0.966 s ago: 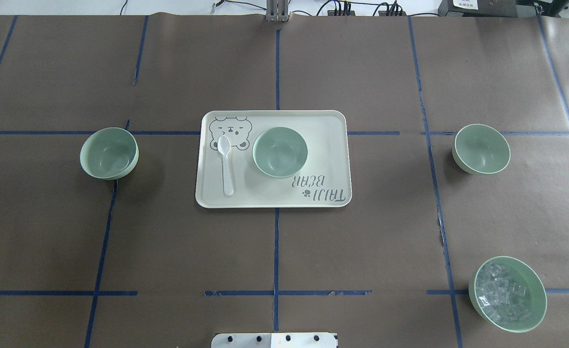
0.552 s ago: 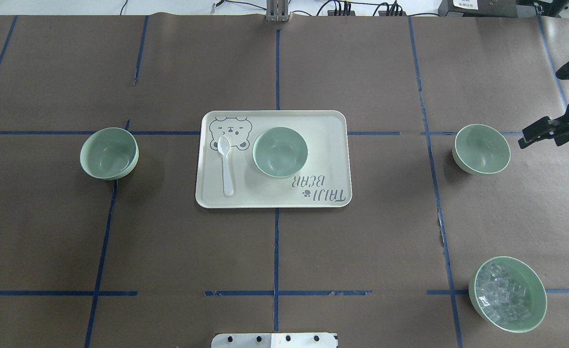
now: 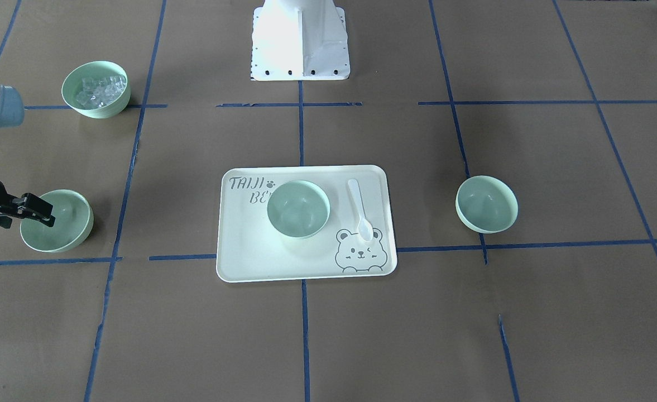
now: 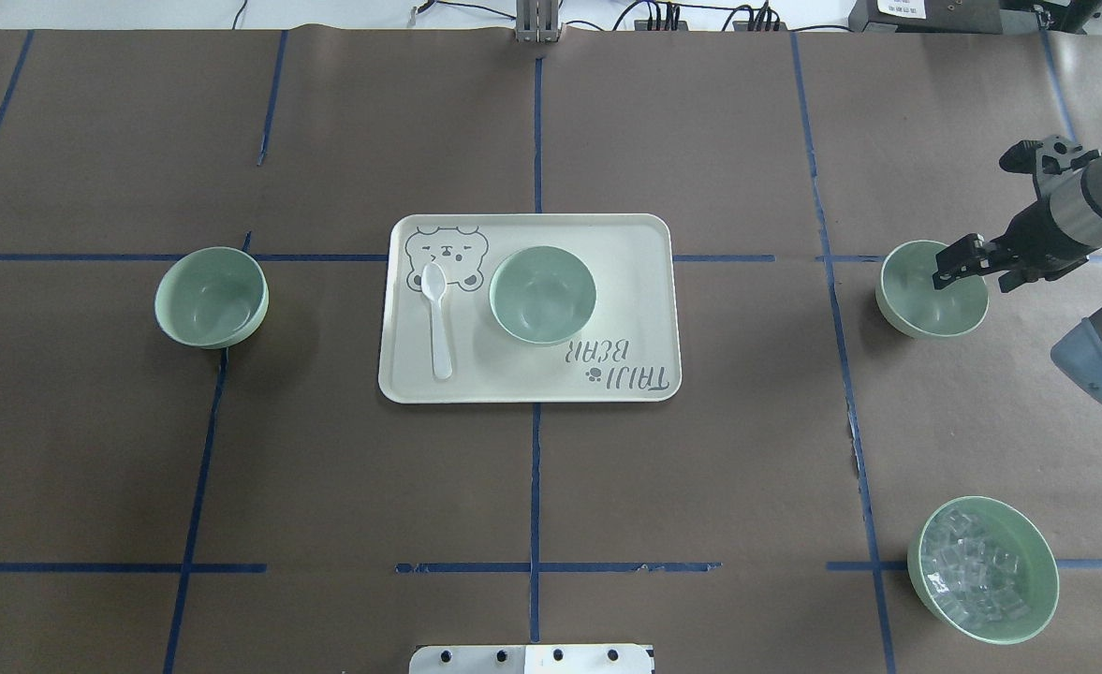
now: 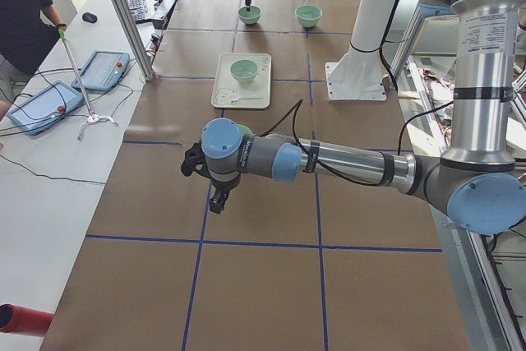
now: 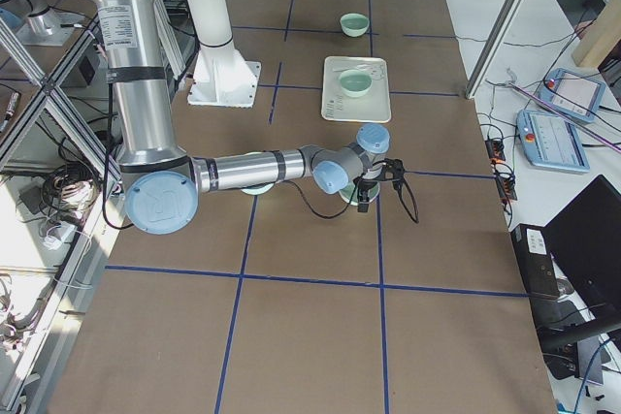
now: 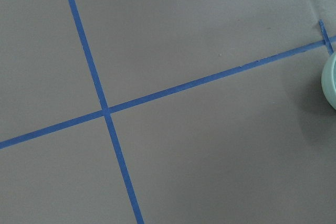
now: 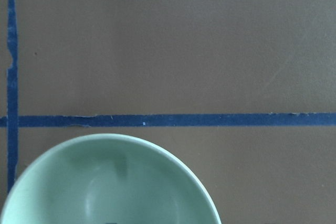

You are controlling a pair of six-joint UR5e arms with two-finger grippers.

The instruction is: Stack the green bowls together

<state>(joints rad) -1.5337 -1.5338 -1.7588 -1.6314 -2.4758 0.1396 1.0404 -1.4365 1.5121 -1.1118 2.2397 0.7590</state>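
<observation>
Hovering at the right green bowl point(image 4: 925, 309), the right pincer point(image 4: 974, 270) looks parted and empty. One dark finger is over the bowl's hollow and the other is outside the rim on the arm's side, though the arm blocks a clean look at the tips. Its wrist view gives only the upper arc of that bowl, smooth matte plastic with a pale rim and a greyer inside, cut off at the bottom edge.

Over to the left pincer point(image 5: 215, 196): it shows only from the table-end camera, pointing down above the worktop point(image 4: 700, 487), and it is wide open. That arm covers most of the left green bowl point(image 4: 212, 298) from there, and its wrist view catches just a sliver of pale rim at the right edge. From above, that bowl sits alone on brown paper crossed with blue tape.

The middle green bowl point(image 4: 543, 295) stands upright on the cream, round-cornered bear-print tray point(image 4: 644, 271), hiding part of the lettering in the front view. A white plastic spoon point(image 4: 438, 328) lies beside it, not touching. At the near corner on the robot's right is a green bowl of clear cubes point(image 4: 983, 569). All four bowls are well apart, none nested.
</observation>
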